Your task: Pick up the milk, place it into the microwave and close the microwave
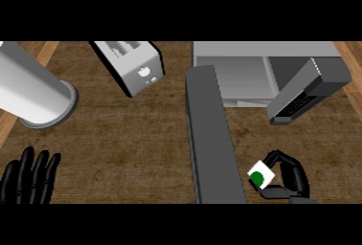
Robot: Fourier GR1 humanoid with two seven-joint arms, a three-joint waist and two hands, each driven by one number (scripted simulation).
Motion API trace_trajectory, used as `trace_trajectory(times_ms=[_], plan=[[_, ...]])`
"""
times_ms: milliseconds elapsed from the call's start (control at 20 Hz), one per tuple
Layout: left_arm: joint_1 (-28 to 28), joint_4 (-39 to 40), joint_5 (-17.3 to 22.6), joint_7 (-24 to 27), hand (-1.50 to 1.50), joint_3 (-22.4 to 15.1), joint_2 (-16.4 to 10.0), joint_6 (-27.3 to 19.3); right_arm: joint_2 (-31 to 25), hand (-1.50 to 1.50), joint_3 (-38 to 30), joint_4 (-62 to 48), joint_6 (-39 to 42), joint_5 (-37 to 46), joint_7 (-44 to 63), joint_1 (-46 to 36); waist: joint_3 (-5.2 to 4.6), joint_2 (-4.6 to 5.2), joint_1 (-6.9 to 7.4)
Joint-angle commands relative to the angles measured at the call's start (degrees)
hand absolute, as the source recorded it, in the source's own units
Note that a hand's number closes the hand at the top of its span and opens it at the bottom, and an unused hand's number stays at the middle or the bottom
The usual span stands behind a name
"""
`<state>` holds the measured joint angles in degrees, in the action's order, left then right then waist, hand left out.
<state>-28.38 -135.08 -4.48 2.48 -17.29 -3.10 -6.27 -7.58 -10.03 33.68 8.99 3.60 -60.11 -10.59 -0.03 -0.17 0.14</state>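
Now, the milk (259,175) sits in my right hand (298,181), low at the right of the head view. My fingers (288,161) are curled over it from the far side and my thumb closes in from the near side, so they are clamped on the carton. It is a small white box with a round green mark. What I see is mostly one flat face tipped up toward me, so I judge its long axis runs roughly upright in my grip, though my hand hides its lower part.

What matters for the coming move is that the microwave (233,72) lies straight ahead of this hand, further up the table (120,139). Its pale grey cavity faces me, and its door (210,143) is swung out as a long, dark, smooth slab just to the left of the carton. The milk is already on the cavity side of that slab, so I judge it should travel forward, without crossing the door. A dark grey block with a keypad-like patch (304,93) juts out at the cavity's right and narrows the way in.

My left hand (28,178) rests at the lower left, fingers straight and apart, well away from the milk but on the door's outer side. The table is brown, grained wood. A smooth grey cylinder (35,91) and a silvery slotted box (130,64) stand off to the left.
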Motion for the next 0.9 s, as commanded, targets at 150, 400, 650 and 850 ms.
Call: trace_trajectory(times_ms=[150,400,650,850], plan=[[-1.94,5.12,3.48,5.23,-1.5,3.45,-0.99,1.92,3.13,1.5,2.72,7.78,0.43,-0.78,2.47,-2.17,-0.02,0.06,0.15],[1.11,1.61,4.92,0.1,-1.5,5.41,-1.33,1.67,4.38,1.5,4.51,17.51,-3.33,-0.56,9.45,-1.59,0.02,0.1,0.0],[1.75,3.55,6.66,1.16,-1.5,7.77,-1.85,2.69,7.49,1.5,7.84,22.46,-10.27,3.07,19.59,-6.17,0.01,0.12,0.04],[-2.78,-0.52,9.39,1.47,-1.5,10.65,-3.74,4.69,7.52,1.5,6.88,17.61,-17.65,4.33,23.41,-12.25,0.03,0.14,0.71]])
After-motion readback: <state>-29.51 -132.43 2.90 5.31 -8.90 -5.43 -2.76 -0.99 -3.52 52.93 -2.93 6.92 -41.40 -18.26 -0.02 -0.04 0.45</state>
